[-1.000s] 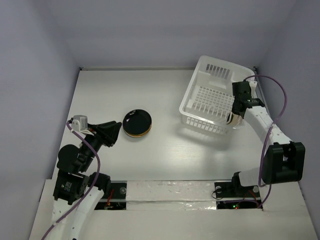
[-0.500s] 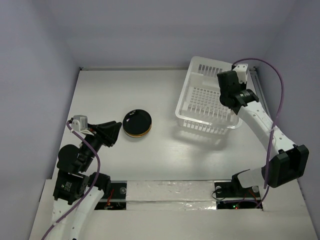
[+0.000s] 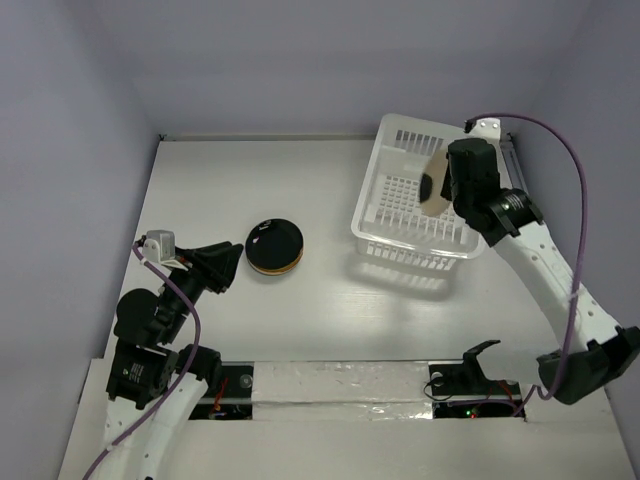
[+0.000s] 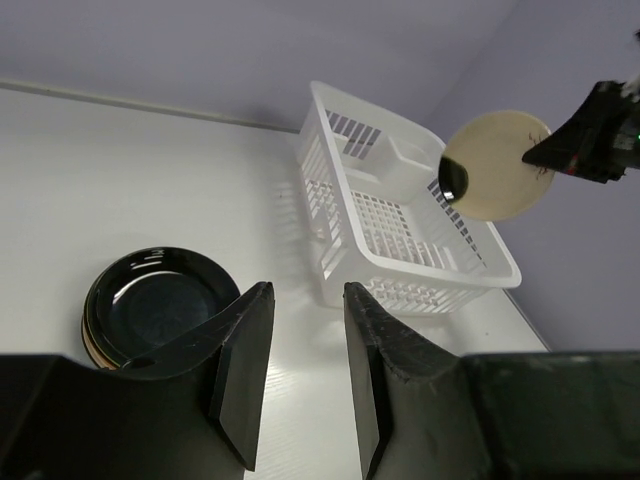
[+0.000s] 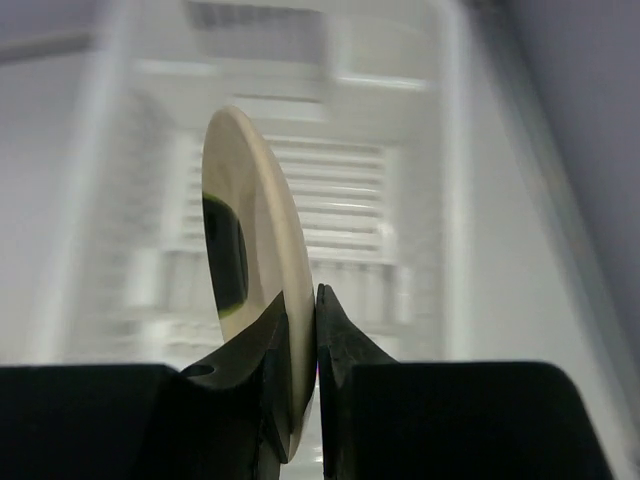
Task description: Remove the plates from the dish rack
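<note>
My right gripper point(image 3: 447, 186) is shut on the rim of a cream plate point(image 3: 433, 184) and holds it on edge above the white dish rack point(image 3: 390, 235). The plate shows in the right wrist view point(image 5: 262, 250) between my fingers, and in the left wrist view point(image 4: 497, 164). A stack of plates with a dark plate on top point(image 3: 275, 245) lies on the table left of the rack, also in the left wrist view point(image 4: 155, 303). My left gripper point(image 3: 228, 263) is open and empty, just left of the stack.
The rack point(image 4: 400, 215) stands at the back right near the right wall. The enclosure walls close in the table on the left, the back and the right. The taped front edge point(image 3: 340, 380) runs between the arm bases.
My right gripper has lifted the cream plate up out of the rack's near right corner and moved it back and left over the rack. The rack shifted slightly. The left arm has not moved.
</note>
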